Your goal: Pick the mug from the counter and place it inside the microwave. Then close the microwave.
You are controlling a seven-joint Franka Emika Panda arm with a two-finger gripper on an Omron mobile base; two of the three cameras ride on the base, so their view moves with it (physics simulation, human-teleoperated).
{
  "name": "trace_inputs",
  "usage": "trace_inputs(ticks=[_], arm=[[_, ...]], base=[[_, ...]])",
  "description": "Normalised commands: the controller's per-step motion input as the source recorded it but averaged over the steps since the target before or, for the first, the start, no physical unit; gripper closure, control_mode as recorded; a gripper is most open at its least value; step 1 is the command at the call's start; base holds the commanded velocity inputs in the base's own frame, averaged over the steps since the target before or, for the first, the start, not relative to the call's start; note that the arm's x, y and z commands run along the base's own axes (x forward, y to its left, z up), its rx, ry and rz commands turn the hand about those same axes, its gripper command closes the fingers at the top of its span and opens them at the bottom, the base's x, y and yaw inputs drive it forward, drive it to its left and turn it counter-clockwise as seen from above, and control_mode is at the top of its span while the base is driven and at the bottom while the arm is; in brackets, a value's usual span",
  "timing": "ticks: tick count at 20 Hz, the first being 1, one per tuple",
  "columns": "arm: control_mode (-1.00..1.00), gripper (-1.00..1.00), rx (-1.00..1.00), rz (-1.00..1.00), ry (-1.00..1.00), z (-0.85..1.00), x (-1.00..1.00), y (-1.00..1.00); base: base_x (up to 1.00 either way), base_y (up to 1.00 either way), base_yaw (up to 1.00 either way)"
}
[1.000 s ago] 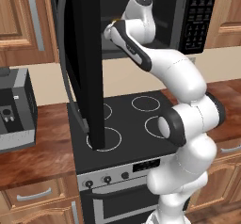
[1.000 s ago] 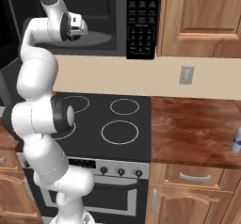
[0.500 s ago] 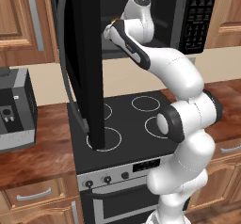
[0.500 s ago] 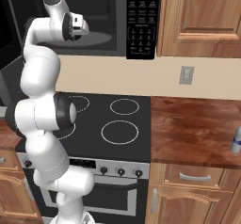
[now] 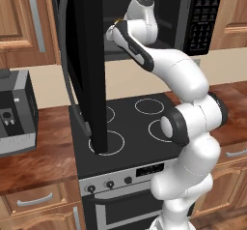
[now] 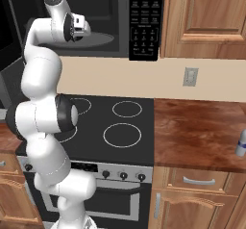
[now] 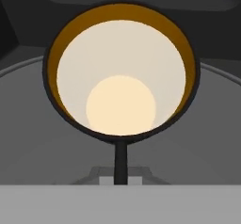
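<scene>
The mug (image 7: 120,72) is seen from straight above in the hand view: a black rim, an amber inner wall and a pale cream bottom. My gripper (image 7: 120,144) is shut on its handle, the dark strip between the two light fingers. The mug is over the grey round turntable (image 7: 37,124) inside the microwave (image 5: 202,16). I cannot tell whether it touches the plate. From the base views, my hand (image 5: 117,30) reaches into the microwave's open mouth above the turntable (image 6: 98,39). The microwave door (image 5: 89,55) stands wide open to the left.
Under the microwave lies the black stovetop (image 6: 120,127) with white ring burners. The wood counter (image 6: 202,132) extends right, with a slim white bottle (image 6: 241,144) at its far edge. A grey-black appliance (image 5: 14,113) sits on the left counter. Wooden cabinets (image 6: 206,16) flank the microwave.
Almost nothing has changed. The hand stays in the microwave's mouth with the mug in its grip, and the arm has shifted only very slightly.
</scene>
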Motion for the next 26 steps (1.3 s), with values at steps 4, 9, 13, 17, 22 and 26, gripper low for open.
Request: trace_inputs(ticks=[4,9,13,17,22,26], arm=[[-1.00,-1.00,0.00,0.00,0.00,0.00,0.00,0.00],[-1.00,-1.00,0.00,0.00,0.00,0.00,0.00,0.00],[-1.00,-1.00,0.00,0.00,0.00,0.00,-0.02,0.00],[-1.00,-1.00,0.00,0.00,0.00,0.00,-0.03,0.00],[-1.00,-1.00,0.00,0.00,-0.04,0.00,-0.46,0.00],[-1.00,-1.00,0.00,0.00,-0.07,0.00,-0.74,0.00]], base=[[0.00,0.00,0.00],[0.00,0.00,0.00],[0.00,0.00,0.00],[0.00,0.00,0.00],[0.00,0.00,0.00],[0.00,0.00,0.00]])
